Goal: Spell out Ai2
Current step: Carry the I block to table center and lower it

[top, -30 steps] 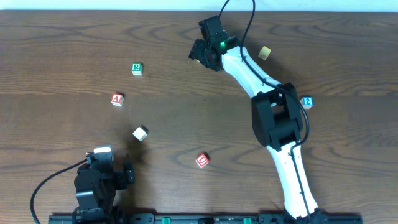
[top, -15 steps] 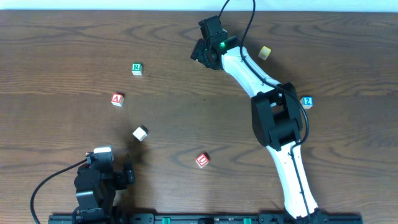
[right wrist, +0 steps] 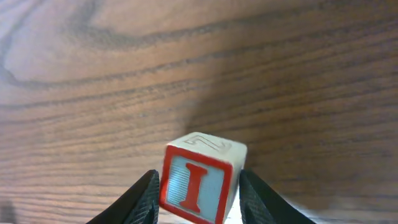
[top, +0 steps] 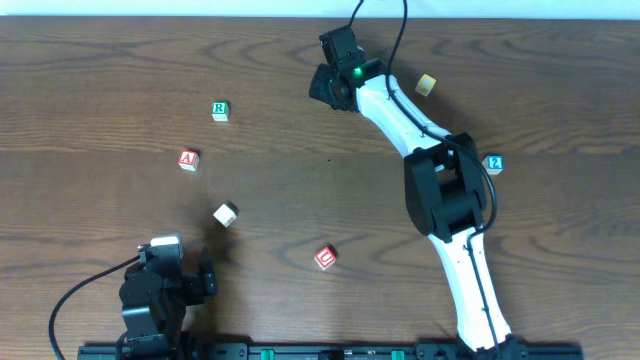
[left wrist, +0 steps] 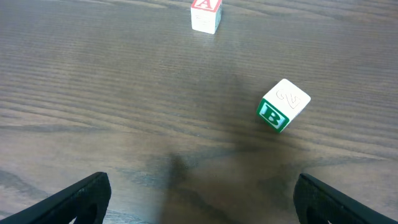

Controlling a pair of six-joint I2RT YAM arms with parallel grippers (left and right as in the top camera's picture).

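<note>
My right gripper (top: 326,86) is at the far middle of the table, closing on a block with a red I (right wrist: 200,184); its fingers are on both sides of the block just above the wood. The red A block (top: 188,159) lies at the left and also shows in the left wrist view (left wrist: 205,14). The blue 2 block (top: 493,163) lies at the right, beside the right arm. My left gripper (top: 203,281) is open and empty at the near left (left wrist: 199,202).
A green R block (top: 220,110) lies far left. A white block with a green B (top: 225,214) lies ahead of the left gripper, also in the left wrist view (left wrist: 283,106). A red block (top: 325,257) lies near the middle front, and a tan block (top: 427,84) at the far right.
My right gripper has closed further around the I block but has not shifted. The left arm has not moved.
</note>
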